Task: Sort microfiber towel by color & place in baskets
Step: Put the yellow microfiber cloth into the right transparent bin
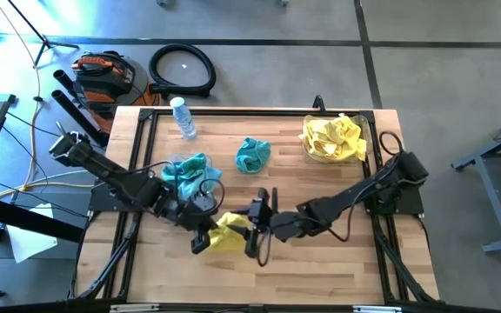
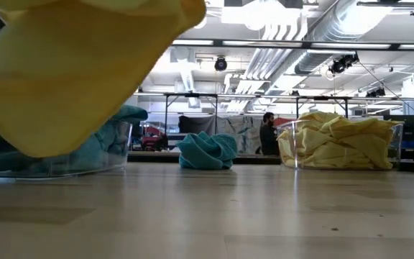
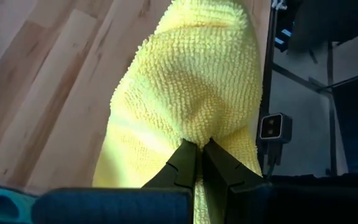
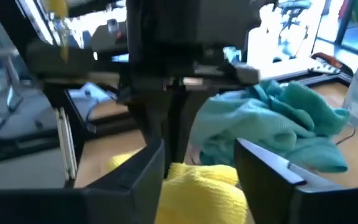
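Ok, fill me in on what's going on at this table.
The two arms are sorting towels by colour. The left gripper is shut on a yellow towel held above the near middle of the table, and the right gripper is right beside it, jaws open around the same cloth. One basket at the far right holds yellow towels; the other basket on the left holds teal ones. A teal towel lies loose between them, with a water bottle near the far edge.

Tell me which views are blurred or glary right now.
Low view: the yellow towel hangs close, soft-edged, blocking the upper left; ceiling lights glare. Right wrist view: blurred throughout, windows blown out. Left wrist view: towel weave sharp. High view: clear.
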